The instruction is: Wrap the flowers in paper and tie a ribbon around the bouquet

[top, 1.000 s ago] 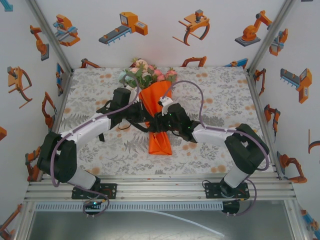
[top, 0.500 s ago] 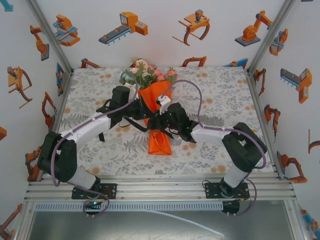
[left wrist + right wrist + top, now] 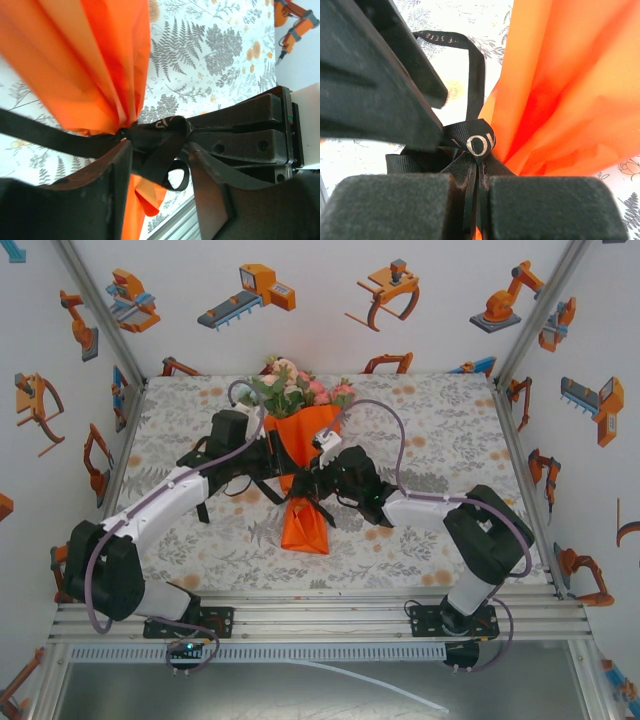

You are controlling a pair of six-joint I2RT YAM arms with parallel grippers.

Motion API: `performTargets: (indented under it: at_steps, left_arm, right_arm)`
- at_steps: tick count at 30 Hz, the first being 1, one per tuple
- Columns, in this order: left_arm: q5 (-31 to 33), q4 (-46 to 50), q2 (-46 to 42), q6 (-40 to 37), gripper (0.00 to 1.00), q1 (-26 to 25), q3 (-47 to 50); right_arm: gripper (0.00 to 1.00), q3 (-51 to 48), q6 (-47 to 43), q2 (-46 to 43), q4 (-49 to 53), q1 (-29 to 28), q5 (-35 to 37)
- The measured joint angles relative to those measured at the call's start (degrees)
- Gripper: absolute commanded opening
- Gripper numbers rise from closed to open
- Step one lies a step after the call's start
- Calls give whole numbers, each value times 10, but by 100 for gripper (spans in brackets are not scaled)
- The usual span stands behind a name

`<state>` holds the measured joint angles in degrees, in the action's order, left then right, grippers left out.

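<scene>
The bouquet lies mid-table, its flowers (image 3: pixel 290 390) pointing to the far side above the orange paper (image 3: pixel 303 435) cone. The black ribbon (image 3: pixel 262 483) circles the cone's narrow waist, with the knot (image 3: pixel 159 131) bunched against the paper (image 3: pixel 100 65). My left gripper (image 3: pixel 272 466) sits at the waist's left side; its jaws stand apart (image 3: pixel 161 180), with a loose ribbon loop (image 3: pixel 176 176) hanging between them unpinched. On the waist's right side, my right gripper (image 3: pixel 318 480) is shut (image 3: pixel 478 192) on the ribbon (image 3: pixel 478 144) just below the knot, beside the paper (image 3: pixel 570 85).
The floral-print tablecloth (image 3: pixel 440 430) has free room left and right of the bouquet. The cone's tail (image 3: pixel 305 528) points toward the near metal rail (image 3: pixel 320 620). Printed walls (image 3: pixel 80 390) close off three sides.
My left gripper opened and let go of the ribbon while its arm swung left. My right gripper closed on the ribbon. The bouquet's tail shifted slightly left.
</scene>
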<state>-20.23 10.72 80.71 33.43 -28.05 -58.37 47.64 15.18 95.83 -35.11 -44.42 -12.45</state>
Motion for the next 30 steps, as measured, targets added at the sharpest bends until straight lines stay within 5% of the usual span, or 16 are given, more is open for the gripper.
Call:
performTargets:
  at_steps: [7, 19, 30]
  left_arm:
    - [-24, 19, 38, 12, 34, 11, -12]
    - [-133, -84, 95, 101, 32, 8, 19]
    - [-96, -46, 102, 77, 39, -5, 23]
  right_arm:
    - [0, -14, -34, -1, -4, 0, -5]
    - [0, -23, -61, -2, -8, 0, -23]
    - [0, -44, -63, -2, -7, -1, -28]
